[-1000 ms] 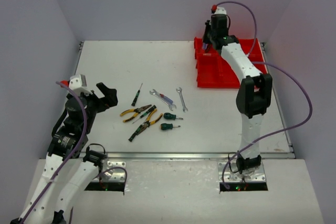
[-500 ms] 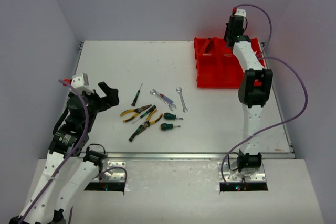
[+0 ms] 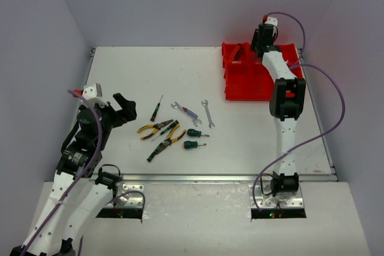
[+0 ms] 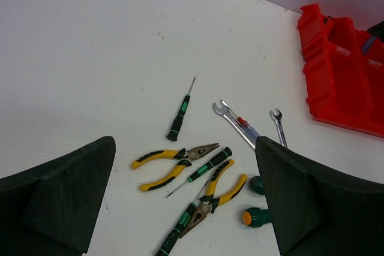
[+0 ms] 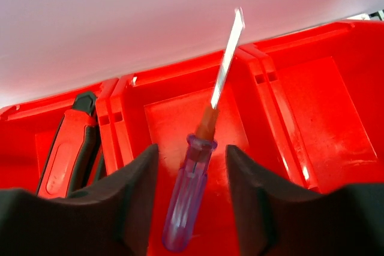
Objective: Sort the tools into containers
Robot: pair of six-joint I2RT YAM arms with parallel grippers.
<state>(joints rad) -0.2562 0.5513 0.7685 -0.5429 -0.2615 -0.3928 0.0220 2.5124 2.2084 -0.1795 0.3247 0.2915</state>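
Tools lie in two places: a blue-handled screwdriver [image 5: 187,199] sits in the middle compartment of the red containers [image 5: 312,106], its handle in the gap of the right claw [image 5: 191,160] and touching neither finger, blade aimed at 1 o'clock, with a red-black cutter [image 5: 66,154] in the compartment at its 9 o'clock. We see that claw's fingers apart, gripping nothing. We find the left claw [image 4: 185,145] spread wide above the tabletop [image 4: 90,58], with yellow-handled pliers [image 4: 174,160] and other loose tools in front of it.
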